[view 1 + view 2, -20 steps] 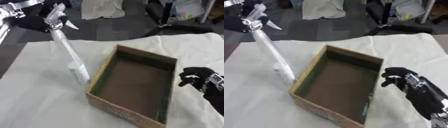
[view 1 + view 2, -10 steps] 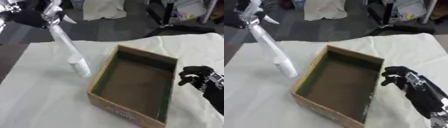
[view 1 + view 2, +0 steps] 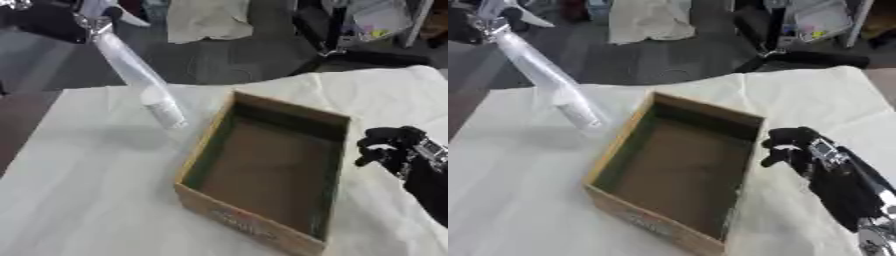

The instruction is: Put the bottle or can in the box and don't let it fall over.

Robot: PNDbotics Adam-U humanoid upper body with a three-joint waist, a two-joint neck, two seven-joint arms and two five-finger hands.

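Clear bottle hangs tilted beside the cardboard box, pinched by left hand; right hand curled, holding nothing.

Left hand up at the far left, curled around the top of a long clear bottle that's tilted, low end just left of the open cardboard box. Right hand hovers curled just right of the box, above the white cloth.

So the count's pretty short: one clear bottle, one open cardboard box, one white cloth over the counter, and two robot hands, left robot hand and right robot hand.
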